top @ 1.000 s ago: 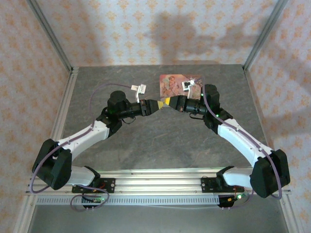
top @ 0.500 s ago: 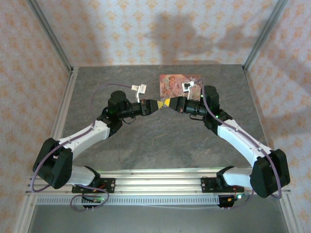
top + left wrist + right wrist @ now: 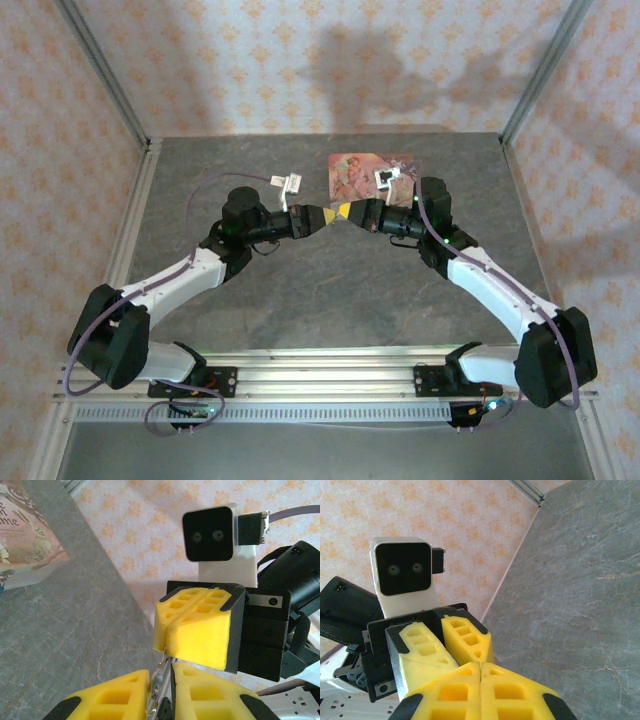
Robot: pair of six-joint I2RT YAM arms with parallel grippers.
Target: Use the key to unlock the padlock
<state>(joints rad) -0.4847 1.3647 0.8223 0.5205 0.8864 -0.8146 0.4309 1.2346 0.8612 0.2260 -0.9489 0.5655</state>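
Both grippers meet tip to tip above the table's middle, my left gripper (image 3: 328, 214) facing my right gripper (image 3: 346, 210). In the left wrist view, a thin silvery key (image 3: 163, 680) with a small ring sits in the narrow slit of my left gripper (image 3: 161, 672). The yellow foam is close on both sides of it, not yet pressing on it. The key's curved wire end runs up into the seam of my right gripper (image 3: 169, 640), which is shut on it. The right wrist view has my right gripper (image 3: 480, 665) closed, with my left gripper (image 3: 462, 656) just beyond. The padlock is hidden.
A pink illustrated box (image 3: 368, 176) lies flat on the grey table (image 3: 320, 300) just behind the grippers, also seen at an angle as the box (image 3: 25, 540). Metal frame rails border the table on the left, right and front. Patterned walls stand behind.
My left gripper's fingers have drawn in around the key. Both arms have stayed almost where they were, tips together.
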